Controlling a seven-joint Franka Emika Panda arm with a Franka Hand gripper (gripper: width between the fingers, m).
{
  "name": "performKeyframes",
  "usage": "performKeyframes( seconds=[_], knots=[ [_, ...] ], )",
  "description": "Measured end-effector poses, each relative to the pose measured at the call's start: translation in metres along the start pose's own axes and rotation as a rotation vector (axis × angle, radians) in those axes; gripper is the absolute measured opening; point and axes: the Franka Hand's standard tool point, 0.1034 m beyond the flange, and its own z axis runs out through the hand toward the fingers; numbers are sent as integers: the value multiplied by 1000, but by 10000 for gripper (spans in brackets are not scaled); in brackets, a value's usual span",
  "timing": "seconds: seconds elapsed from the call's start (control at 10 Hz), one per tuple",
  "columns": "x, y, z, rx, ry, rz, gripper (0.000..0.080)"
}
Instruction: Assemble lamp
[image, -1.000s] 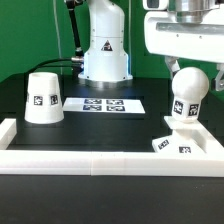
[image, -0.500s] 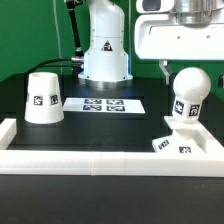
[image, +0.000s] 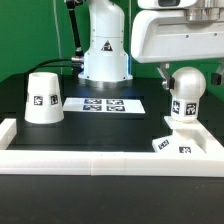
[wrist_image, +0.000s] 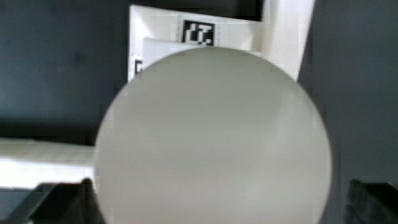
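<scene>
The round white bulb (image: 186, 95) stands upright with its neck in the low angular base (image: 180, 143) at the exterior view's right. My gripper (image: 187, 78) is open around the bulb's top, with a finger on each side and a small gap to it. In the wrist view the bulb (wrist_image: 214, 130) fills the picture between the two dark fingertips (wrist_image: 54, 205), and the tagged base (wrist_image: 201, 35) shows beyond it. The cone shade (image: 42, 97) stands apart at the exterior view's left.
The marker board (image: 103, 103) lies flat between the shade and the bulb. A raised white wall (image: 100, 165) runs along the front and sides of the black table. The white robot base (image: 104, 50) stands at the back.
My gripper has turned around the bulb's top. The bulb stays upright on the base.
</scene>
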Motion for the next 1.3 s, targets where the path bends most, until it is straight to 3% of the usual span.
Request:
performKeyframes(
  seconds=[0.7, 1.1, 1.3],
  knots=[
    [-1, -1, 3, -6, 12, -523, 698],
    [-2, -5, 6, -35, -6, -854, 698],
    [-2, 1, 5, -46, -14, -1043, 698]
  ],
)
